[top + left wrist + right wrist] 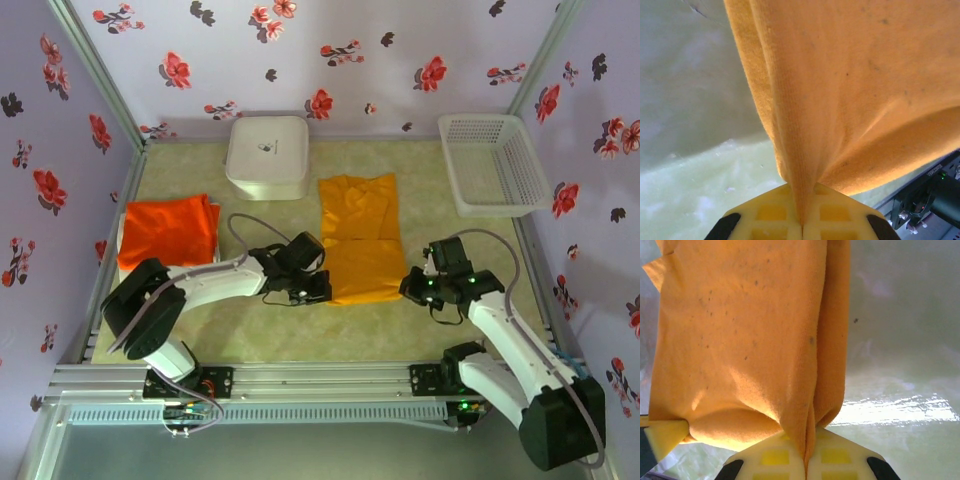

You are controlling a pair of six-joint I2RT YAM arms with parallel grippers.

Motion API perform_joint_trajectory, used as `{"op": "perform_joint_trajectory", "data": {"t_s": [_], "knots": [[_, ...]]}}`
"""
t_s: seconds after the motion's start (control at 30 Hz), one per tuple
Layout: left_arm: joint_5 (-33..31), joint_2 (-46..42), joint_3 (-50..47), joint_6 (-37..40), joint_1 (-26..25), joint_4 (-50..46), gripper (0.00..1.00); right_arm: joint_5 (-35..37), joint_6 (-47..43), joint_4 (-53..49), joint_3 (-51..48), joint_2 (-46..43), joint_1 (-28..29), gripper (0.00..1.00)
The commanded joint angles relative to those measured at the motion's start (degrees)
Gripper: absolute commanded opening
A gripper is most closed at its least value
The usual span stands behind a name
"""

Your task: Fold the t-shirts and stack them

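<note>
**Mustard t-shirt [360, 235] pinched at both near corners**

The mustard t-shirt lay lengthwise in the middle of the table [420, 325], its collar end toward the far wall and its near part doubled over into a thicker band. The left gripper [802, 222] had its yellow waffle-patterned pads pressed together on a fold of the cloth at the shirt's near left corner. From there the fabric rose taut in a narrow pleat before widening out. The right gripper [806, 460] was clamped the same way on the near right corner, with the cloth bunched into a ridge between its pads and hanging slack beside it. Seen from above, the two grippers sat at opposite ends of the near edge, both low over the table.

The red-orange t-shirt [168, 230] lay folded at the left side, well apart from the mustard one, with a strip of white showing under its left edge. A white box [267, 155] stood at the far wall just left of the mustard shirt's collar end. A white lattice basket [495, 165] sat in the far right corner.
</note>
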Motion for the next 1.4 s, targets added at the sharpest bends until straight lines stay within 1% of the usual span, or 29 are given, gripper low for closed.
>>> {"op": "perform_joint_trajectory", "data": {"t_s": [0.0, 0.1, 0.23, 0.4, 0.63, 0.77, 0.9, 1.07, 1.2, 1.37], "knots": [[-3.30, -2.69, -3.11, -3.24, -2.41, 0.89, 0.00, 2.98, 2.65, -4.58, -1.25, -4.03, 1.52, 0.00], [-4.65, -5.18, -4.41, -3.88, -3.84, 0.34, 0.00, 3.80, 4.11, -7.02, -1.14, -7.43, 2.08, 0.00], [-6.55, -9.78, -3.55, -4.38, -4.50, -3.08, 0.00, 3.97, 7.12, -9.88, 0.73, -10.88, 2.70, 0.00], [-8.84, -12.88, 0.37, -3.10, -4.52, -10.22, 0.00, 4.14, 8.69, -12.93, 3.71, -11.33, 2.86, 0.00], [-8.85, -13.96, 0.72, -4.46, -4.45, -12.67, 0.00, 4.24, 9.55, -14.80, 7.00, -11.11, 2.89, 0.00], [-9.39, -15.22, 3.47, -4.56, -4.47, -15.22, 0.00, 4.44, 9.20, -16.67, 11.37, -9.16, 2.89, 0.00], [-9.56, -13.69, 8.53, -3.20, -3.61, -19.86, 0.00, 3.41, 9.63, -16.46, 13.82, -6.33, 2.98, 0.00], [-9.99, -12.12, 11.97, -2.71, -1.95, -20.61, 0.00, 4.04, 8.71, -15.43, 17.02, -2.18, 2.92, 0.00], [-10.70, -10.12, 16.49, -1.89, -0.81, -21.53, 0.00, 5.27, 7.07, -15.21, 20.93, 2.36, 2.81, 0.00], [-10.88, -7.50, 20.12, -0.23, 0.43, -23.03, 0.00, 3.96, 5.15, -14.27, 24.61, 8.72, 2.72, 0.00]]}}
